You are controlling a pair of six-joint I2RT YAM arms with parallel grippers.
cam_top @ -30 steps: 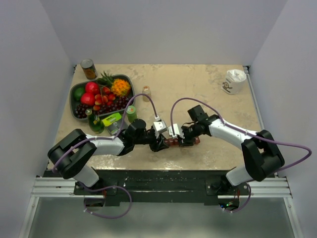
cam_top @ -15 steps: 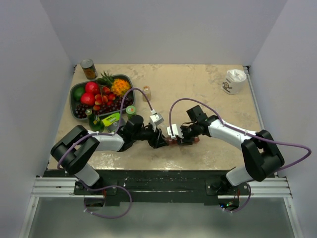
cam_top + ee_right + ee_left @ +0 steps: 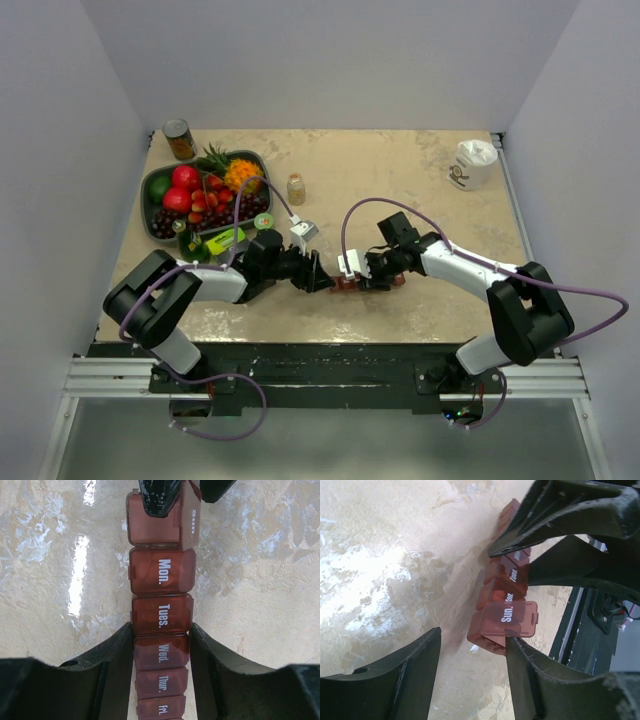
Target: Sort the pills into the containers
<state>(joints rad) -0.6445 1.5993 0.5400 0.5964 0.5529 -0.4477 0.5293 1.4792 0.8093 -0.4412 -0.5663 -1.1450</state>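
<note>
Several joined containers [image 3: 161,615], left end effector [image 3: 472,641] at Sun. end, fruit bowl [image 3: 148,215] beyond

The containers [image 3: 161,615] carry white day labels on their lids, reading "Mon.", "Tues.", "Wed.", "Thur." and "Fri." in a row. The raised end lid [image 3: 512,618] reads "Sun." A dark mark on the white cup [image 3: 472,163] may be a logo, but it is unreadable.

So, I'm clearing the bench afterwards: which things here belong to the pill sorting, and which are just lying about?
In the job: red pill organizer, left gripper, right gripper clamped on it.
Lying about: fruit bowl, can, amber bottle, white cup.
</note>
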